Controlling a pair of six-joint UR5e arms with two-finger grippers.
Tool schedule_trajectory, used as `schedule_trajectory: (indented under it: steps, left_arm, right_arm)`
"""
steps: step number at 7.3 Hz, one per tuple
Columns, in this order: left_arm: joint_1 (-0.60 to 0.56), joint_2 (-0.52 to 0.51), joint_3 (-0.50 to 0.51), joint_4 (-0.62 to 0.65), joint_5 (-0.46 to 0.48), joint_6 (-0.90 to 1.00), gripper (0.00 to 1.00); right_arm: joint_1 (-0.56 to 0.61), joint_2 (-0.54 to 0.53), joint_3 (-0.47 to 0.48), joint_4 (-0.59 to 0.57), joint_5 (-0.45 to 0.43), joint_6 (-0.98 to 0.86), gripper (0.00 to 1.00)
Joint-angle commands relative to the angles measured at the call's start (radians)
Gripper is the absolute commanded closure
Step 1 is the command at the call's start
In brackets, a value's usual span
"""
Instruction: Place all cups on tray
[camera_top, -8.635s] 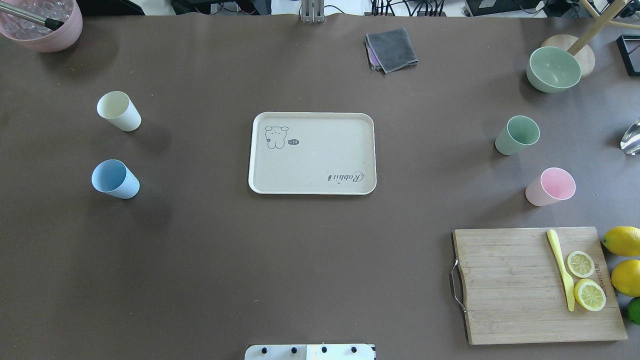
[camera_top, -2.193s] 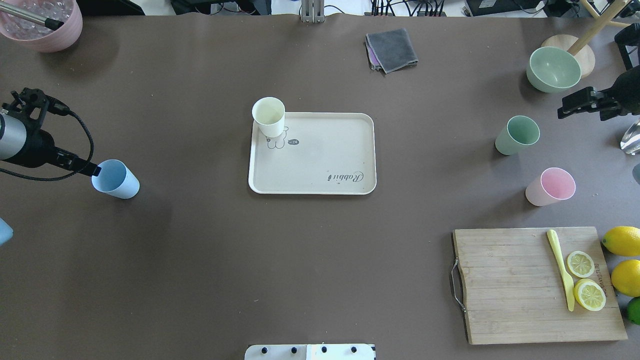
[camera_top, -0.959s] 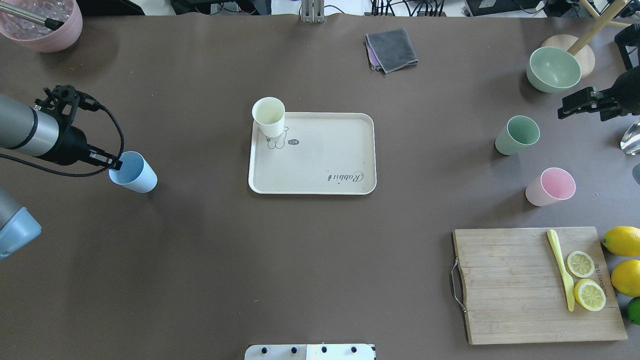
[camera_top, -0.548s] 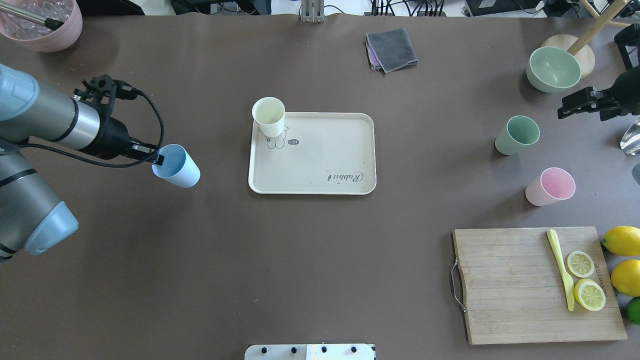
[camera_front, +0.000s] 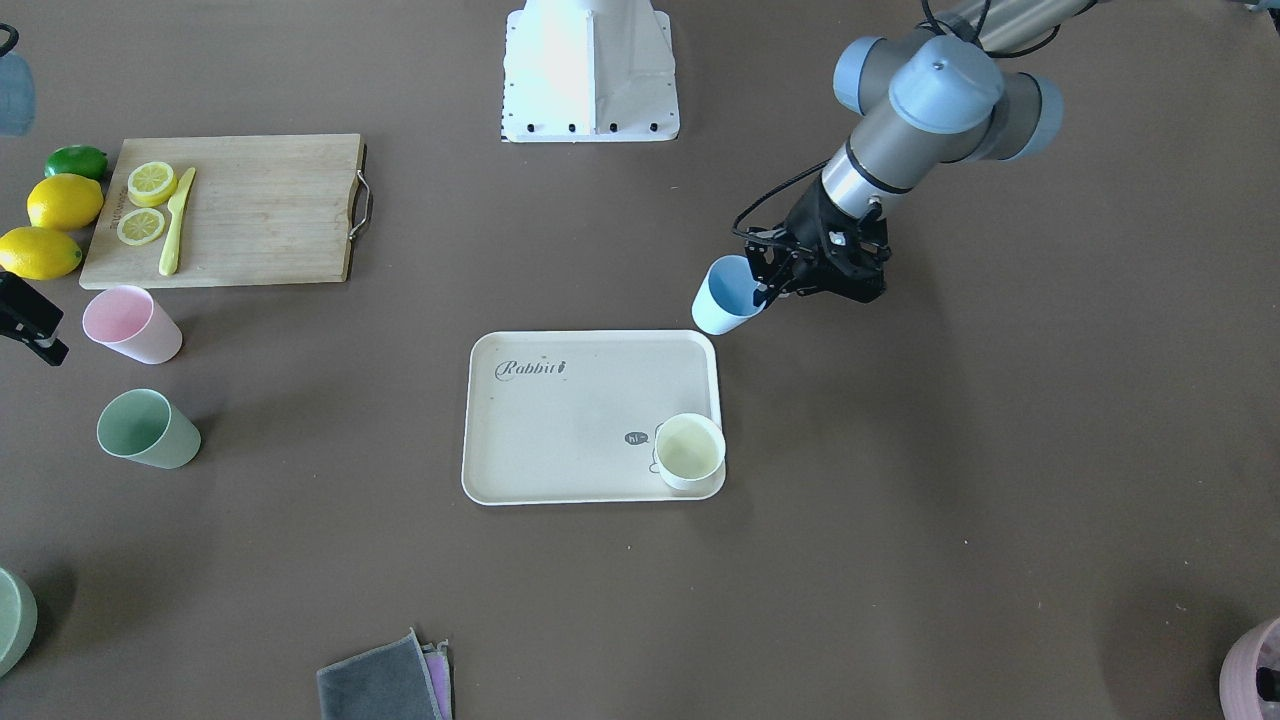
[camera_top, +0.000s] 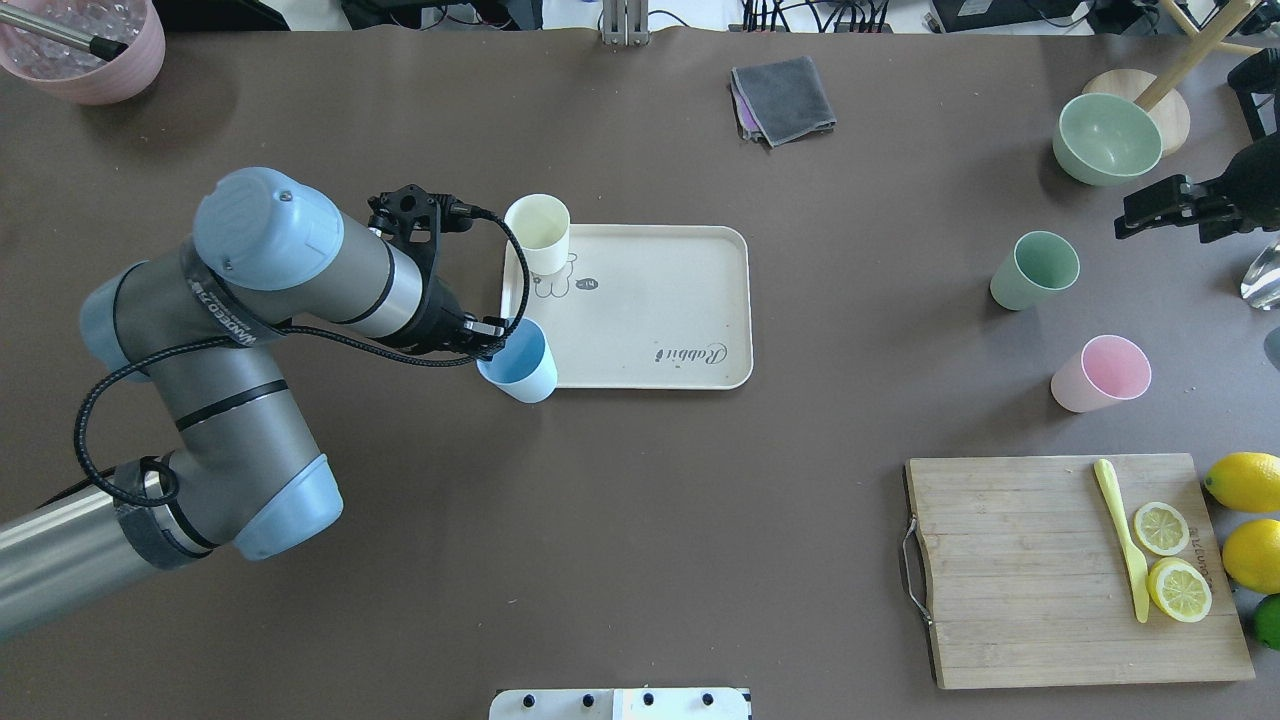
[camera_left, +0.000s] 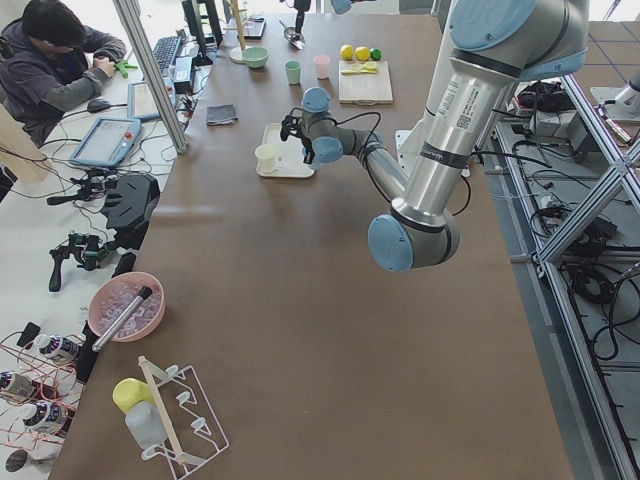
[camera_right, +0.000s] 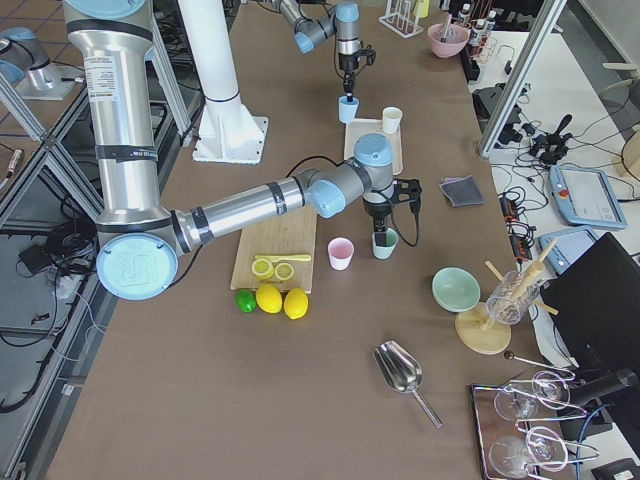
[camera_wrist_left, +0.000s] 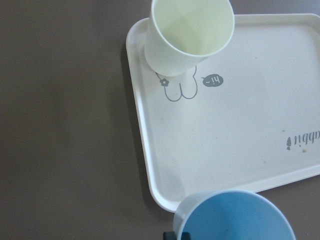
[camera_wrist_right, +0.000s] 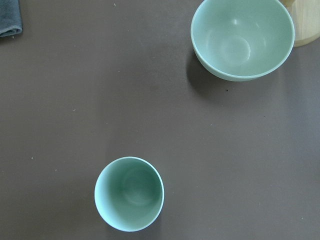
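My left claw (camera_top: 492, 338) is clamping the rim of the light blue plastic tumbler (camera_top: 520, 366), one finger inside the wall and one outside. I am holding this tumbler upright, mouth up, at the corner of the flat cream-beige rectangular tray (camera_top: 650, 320) that is on my left and nearest my base. In the overhead view the tumbler is overlapping the tray's rim there. I cannot tell whether its base is touching anything.

The cream-yellow plastic tumbler (camera_top: 538, 232) is standing upright on the tray, in the far corner on my left, over the rabbit drawing.

The sage green plastic tumbler (camera_top: 1035, 270) and the pastel pink plastic tumbler (camera_top: 1100, 373) are standing on the brown counter (camera_top: 640, 520), well apart from the tray on my right.

My right claw (camera_top: 1128, 222) is hovering beyond the green tumbler, farther from the tray. Its fingers are apart.
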Motion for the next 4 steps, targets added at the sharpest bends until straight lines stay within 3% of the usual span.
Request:
schedule_trajectory:
  steps: [1, 4]
  left_arm:
    - [0.006, -0.055, 0.072, 0.017, 0.059, -0.002, 1.0]
    - [0.004, -0.064, 0.078, 0.018, 0.059, 0.0, 1.0]
  right_arm:
    - [0.001, 0.0, -0.003, 0.0, 0.0, 0.0, 0.0]
    - [-0.001, 0.0, -0.003, 0.0, 0.0, 0.0, 0.0]
